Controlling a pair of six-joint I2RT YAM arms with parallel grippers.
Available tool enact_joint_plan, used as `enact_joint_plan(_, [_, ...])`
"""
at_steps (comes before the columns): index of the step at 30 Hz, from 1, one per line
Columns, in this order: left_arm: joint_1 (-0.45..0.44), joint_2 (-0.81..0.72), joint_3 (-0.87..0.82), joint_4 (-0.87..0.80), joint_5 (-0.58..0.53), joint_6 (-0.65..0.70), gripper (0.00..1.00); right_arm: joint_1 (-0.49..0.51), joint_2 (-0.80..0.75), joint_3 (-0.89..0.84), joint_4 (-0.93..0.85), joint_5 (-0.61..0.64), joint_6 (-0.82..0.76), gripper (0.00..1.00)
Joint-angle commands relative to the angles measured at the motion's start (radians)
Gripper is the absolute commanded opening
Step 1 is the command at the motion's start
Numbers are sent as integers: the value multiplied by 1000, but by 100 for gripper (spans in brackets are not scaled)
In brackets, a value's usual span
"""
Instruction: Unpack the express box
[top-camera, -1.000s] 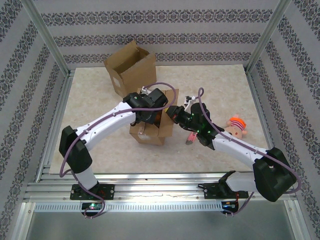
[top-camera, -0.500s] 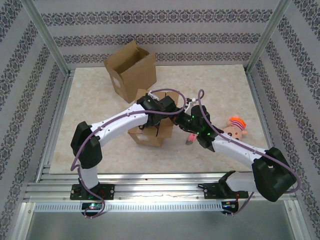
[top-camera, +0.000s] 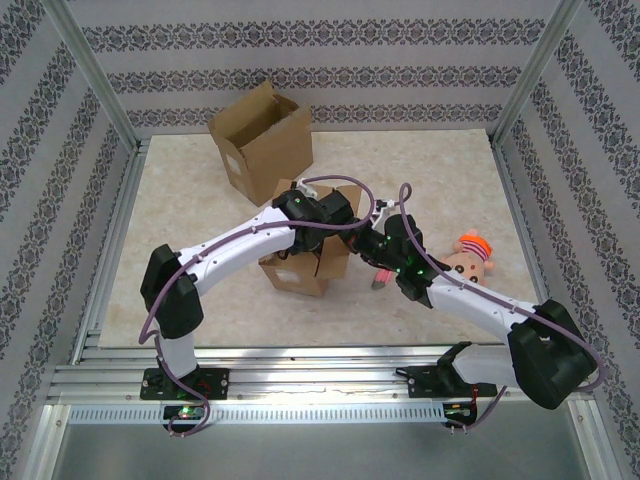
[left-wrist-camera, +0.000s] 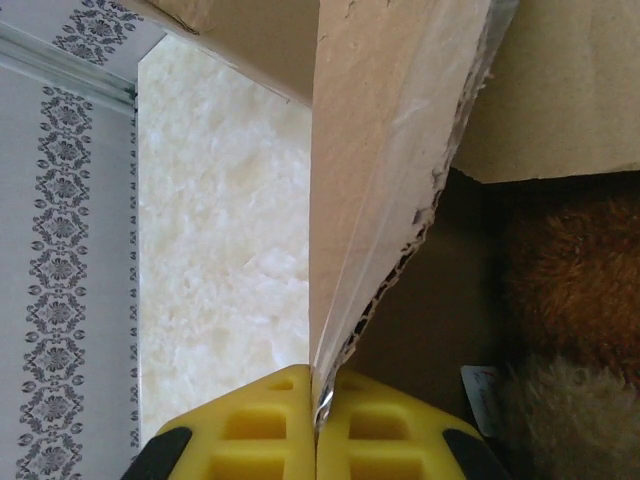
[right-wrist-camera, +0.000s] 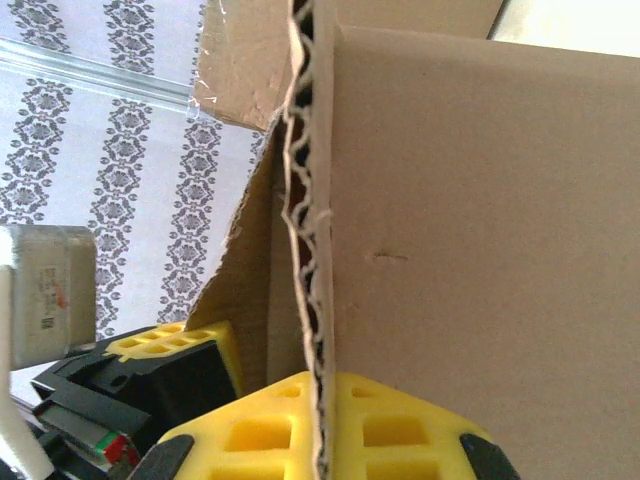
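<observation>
1. Beige marbled tabletop (top-camera: 170, 200) sits inside patterned walls (top-camera: 300, 40) and a metal frame (top-camera: 93, 70).
2. Mid-tabletop, between the two arms, stands the express box (top-camera: 298, 272): brown cardboard, flaps up, with something brown and furry (left-wrist-camera: 570, 290) inside.
3. The left tool (left-wrist-camera: 316, 385) is pinched tight on its taped, torn flap (left-wrist-camera: 380, 150). The right tool (right-wrist-camera: 322, 400) is clamped on a corrugated box edge (right-wrist-camera: 305, 250).
4. Bare surface lies to the left. A plush doll (top-camera: 470, 255) lies to the right, and a second open carton (top-camera: 262, 140) stands at the far edge.
</observation>
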Motion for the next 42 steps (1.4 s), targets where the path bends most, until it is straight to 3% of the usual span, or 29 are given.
enact_joint_plan(1, [18, -49, -11, -87, -94, 4, 0, -14, -27, -27, -23, 69, -14, 0])
enact_joint_plan(7, [27, -117, -61, -15, -56, 48, 0, -15, -29, -34, -39, 74, -19, 0])
enact_joint_plan(21, [158, -382, -310, 311, 245, 155, 0, -13, -24, -39, -54, 83, -15, 0])
enact_joint_plan(32, [185, -430, -360, 419, 436, 177, 1, -10, -5, -14, -53, 53, -25, 0])
enact_joint_plan(36, [185, -442, -348, 426, 468, 178, 49, -32, 3, 30, -74, -24, -63, 0])
enact_joint_plan(42, [185, -479, -241, 408, 469, 246, 79, -90, 9, 103, -132, -196, -130, 0])
